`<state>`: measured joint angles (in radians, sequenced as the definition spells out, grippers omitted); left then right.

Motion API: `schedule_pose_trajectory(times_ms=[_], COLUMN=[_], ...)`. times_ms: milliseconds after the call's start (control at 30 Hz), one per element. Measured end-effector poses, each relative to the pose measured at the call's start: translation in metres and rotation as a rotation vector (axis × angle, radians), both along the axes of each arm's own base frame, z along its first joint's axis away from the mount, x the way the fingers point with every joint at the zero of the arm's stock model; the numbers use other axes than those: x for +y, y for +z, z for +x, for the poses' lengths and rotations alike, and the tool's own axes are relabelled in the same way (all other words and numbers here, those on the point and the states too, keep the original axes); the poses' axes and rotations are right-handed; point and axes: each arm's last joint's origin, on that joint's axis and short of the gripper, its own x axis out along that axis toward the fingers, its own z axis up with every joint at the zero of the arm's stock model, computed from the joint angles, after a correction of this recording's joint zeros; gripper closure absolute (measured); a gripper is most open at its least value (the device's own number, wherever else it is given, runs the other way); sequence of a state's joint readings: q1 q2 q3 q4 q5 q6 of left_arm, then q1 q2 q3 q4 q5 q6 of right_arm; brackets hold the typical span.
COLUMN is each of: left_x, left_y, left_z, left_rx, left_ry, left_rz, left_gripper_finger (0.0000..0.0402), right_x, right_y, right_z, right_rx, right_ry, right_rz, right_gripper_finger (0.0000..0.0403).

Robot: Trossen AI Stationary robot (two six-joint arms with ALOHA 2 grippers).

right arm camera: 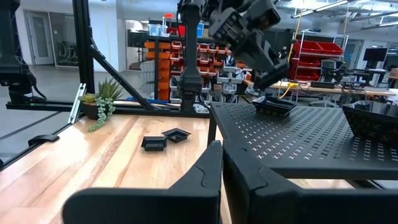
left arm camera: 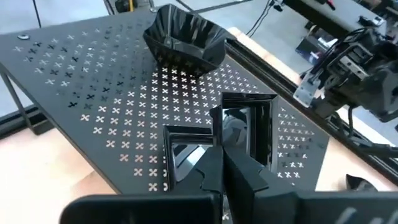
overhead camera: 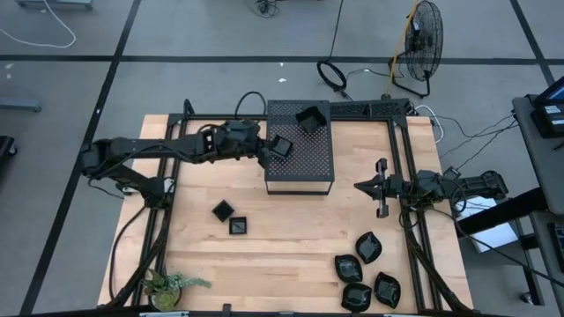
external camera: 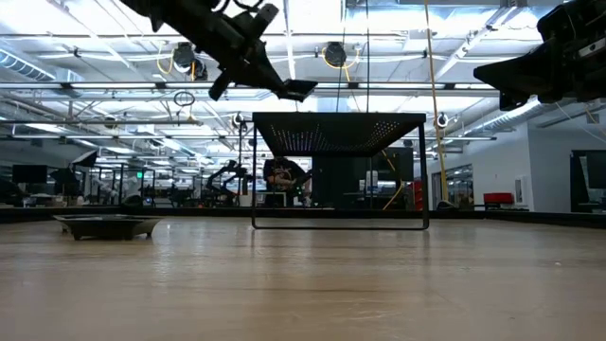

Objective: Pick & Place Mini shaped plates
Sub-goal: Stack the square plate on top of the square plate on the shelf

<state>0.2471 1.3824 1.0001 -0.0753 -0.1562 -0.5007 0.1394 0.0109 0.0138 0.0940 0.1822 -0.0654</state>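
My left gripper point(overhead camera: 269, 151) is shut on a small square black plate point(left arm camera: 244, 124) just above the left part of the black perforated box point(overhead camera: 300, 150). It also shows in the low view point(external camera: 295, 90). Another small black dish point(overhead camera: 309, 119) rests by its base on the box's far part. Two square plates point(overhead camera: 222, 210) point(overhead camera: 238, 225) lie on the table. Several leaf-shaped plates point(overhead camera: 368, 247) lie at the near right. My right gripper point(overhead camera: 381, 187) is shut and empty, above the table right of the box. My left gripper pinches the square plate by its rim point(left arm camera: 219, 127) on the side nearest the wrist, between its two fingers point(left arm camera: 214, 168). The fingers come from the table's left, slanting down. The plate is held clear above the box's top, tilted, sticking out beyond the fingertips.
A small green plant point(overhead camera: 167, 286) stands at the near left corner. Dark frame bars point(overhead camera: 401, 158) run along the table's sides and back. Bare wood point(overhead camera: 291, 238) lies between the square plates and the leaf-shaped ones.
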Motion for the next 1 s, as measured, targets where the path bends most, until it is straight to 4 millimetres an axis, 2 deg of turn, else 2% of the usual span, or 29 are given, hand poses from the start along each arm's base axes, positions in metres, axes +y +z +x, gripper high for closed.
schedule_pose_trajectory(times_ms=[167,333,600,900,1000], left_x=[0.0009,0.0009,0.0008,0.0007,0.0010], left_y=[-0.0030,-0.0031,-0.0039,-0.0047,-0.0042], left_z=[0.0009,0.0008,0.0002,-0.0002,-0.0001], left_rx=[0.017,0.025,0.074,0.098,0.095], left_ry=[0.001,-0.005,-0.054,-0.072,-0.061], left_rz=[-0.001,0.010,0.095,0.126,0.133], left_gripper_finger=[0.0384,0.0397,0.0377,0.0397,0.0391], right_x=[0.0000,0.0000,0.0000,0.0000,0.0000], right_y=[0.0000,0.0000,0.0000,0.0000,-0.0001], right_z=[0.0000,0.0000,0.0000,0.0000,0.0000], right_rx=[0.000,0.000,0.000,0.000,0.000], right_ry=[0.000,0.000,0.000,0.000,0.000], right_rz=[0.000,0.000,0.000,0.000,0.000], right_gripper_finger=[0.0403,0.0403,0.0403,0.0403,0.0403])
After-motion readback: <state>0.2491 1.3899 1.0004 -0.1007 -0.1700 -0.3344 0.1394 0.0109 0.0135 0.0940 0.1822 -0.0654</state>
